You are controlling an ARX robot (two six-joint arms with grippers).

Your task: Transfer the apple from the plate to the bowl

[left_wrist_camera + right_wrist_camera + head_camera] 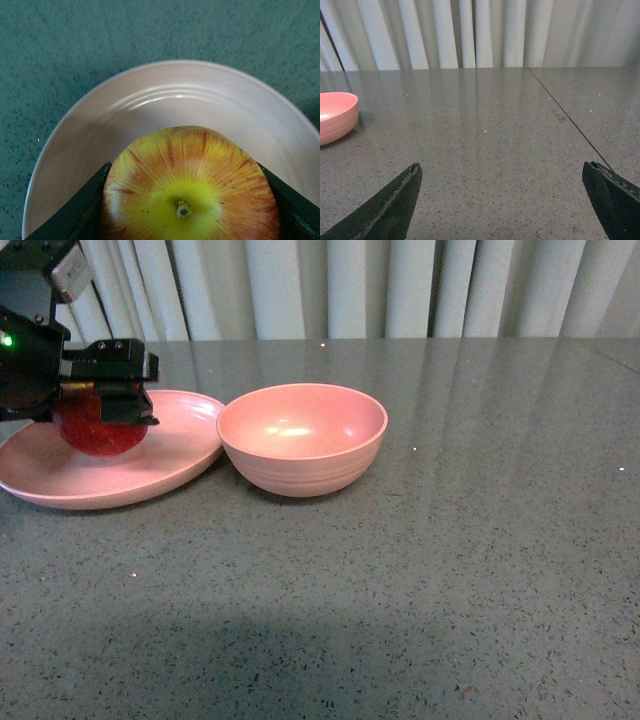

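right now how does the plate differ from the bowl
The plate is wide and shallow; the bowl is deep, round and narrower.
The plate has the apple on or just above it, gripped by the left claw; the bowl is empty.
The bowl's outer wall shows faint ridges; the plate's underside looks plain.
Both are matte pink and stand side by side on the same grey surface.

No writing, label, brand mark or number can be read anywhere: the apple [98, 435], plate [60, 485], bowl [300, 455] and counter [450, 570] all look unmarked.
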